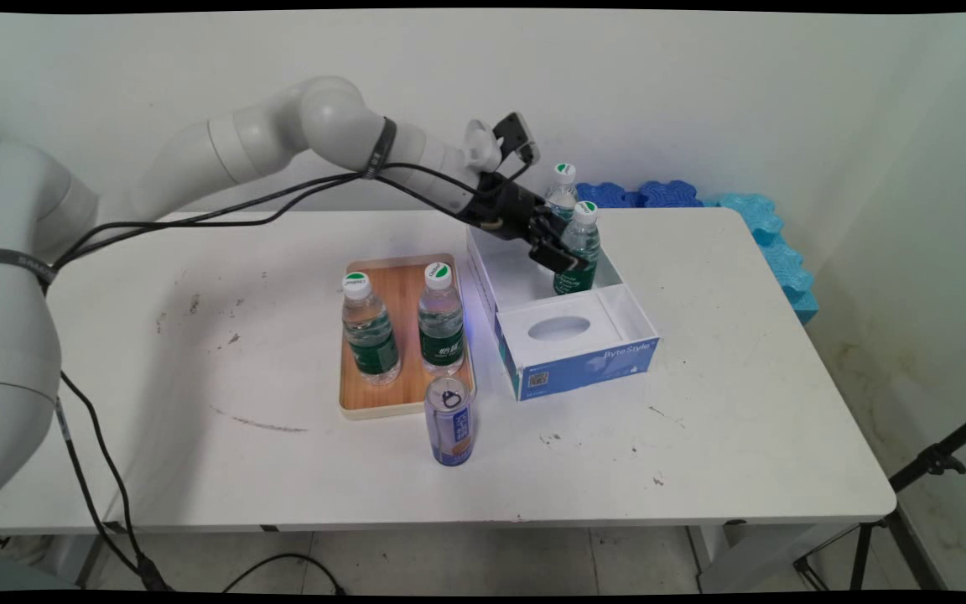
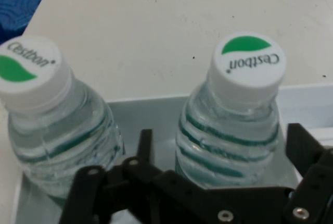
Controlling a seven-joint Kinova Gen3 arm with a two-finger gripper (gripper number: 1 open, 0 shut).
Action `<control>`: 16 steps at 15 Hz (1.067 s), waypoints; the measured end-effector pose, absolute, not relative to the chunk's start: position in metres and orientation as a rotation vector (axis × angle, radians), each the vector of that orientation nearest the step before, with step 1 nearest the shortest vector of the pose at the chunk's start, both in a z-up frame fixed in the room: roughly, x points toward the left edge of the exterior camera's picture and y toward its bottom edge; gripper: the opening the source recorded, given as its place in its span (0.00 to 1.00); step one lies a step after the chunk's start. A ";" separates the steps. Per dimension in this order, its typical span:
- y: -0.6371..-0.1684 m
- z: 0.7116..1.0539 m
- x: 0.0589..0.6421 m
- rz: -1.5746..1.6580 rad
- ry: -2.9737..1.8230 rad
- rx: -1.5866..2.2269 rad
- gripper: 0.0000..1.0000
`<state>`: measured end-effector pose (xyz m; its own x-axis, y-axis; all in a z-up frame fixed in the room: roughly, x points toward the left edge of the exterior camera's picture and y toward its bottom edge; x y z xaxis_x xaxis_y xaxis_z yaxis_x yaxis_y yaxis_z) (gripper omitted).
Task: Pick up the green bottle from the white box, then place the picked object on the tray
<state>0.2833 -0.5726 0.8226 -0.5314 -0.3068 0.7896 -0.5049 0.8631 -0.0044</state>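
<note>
White arm (image 1: 265, 147) of smooth rounded tubular links, glossy plastic shells, bulbous elbow joint. Big base link at left edge carries blue lettering and a dark grey strap band (image 1: 9, 264). Black strap (image 1: 382, 147) rings the forearm link, pinning black cables (image 1: 223, 210) that run along the arm and hang down past the base. Small black camera module (image 1: 516, 134) on a white bracket atop the wrist. Black tool (image 1: 563, 256), matte linkage bars, two fingers (image 2: 307, 151), silver screws (image 2: 225, 215) at the pivots in hand view
</note>
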 end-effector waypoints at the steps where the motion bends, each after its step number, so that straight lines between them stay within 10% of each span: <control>1: -0.574 0.820 0.281 0.294 -2.168 0.586 1.00; 2: -0.576 0.819 0.279 0.295 -2.167 0.587 0.00; 16: -0.577 0.887 0.301 0.305 -2.078 0.548 0.00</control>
